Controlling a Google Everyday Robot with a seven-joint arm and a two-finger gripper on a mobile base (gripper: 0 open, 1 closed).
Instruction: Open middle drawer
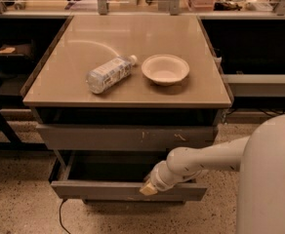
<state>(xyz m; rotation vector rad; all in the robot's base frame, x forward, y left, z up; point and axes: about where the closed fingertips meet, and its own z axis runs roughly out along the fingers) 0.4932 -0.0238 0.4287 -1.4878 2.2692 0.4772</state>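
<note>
The middle drawer [103, 191] has a plain flat grey front. It stands pulled out of the cabinet, and its dark shallow tray interior [108, 167] shows behind the front. My gripper [149, 188] is at the end of the white arm [201, 161], which reaches in from the right. It rests at the top edge of the drawer front, a little right of the middle. Above the drawer sits the taller grey front with pale scratch marks [128, 137], pushed in.
A clear plastic bottle [108, 73] lies on its side on the beige cabinet top [132, 33], with a white bowl [165, 69] to its right. Dark shelving stands on both sides. A cable [60, 217] trails on the speckled floor at front left.
</note>
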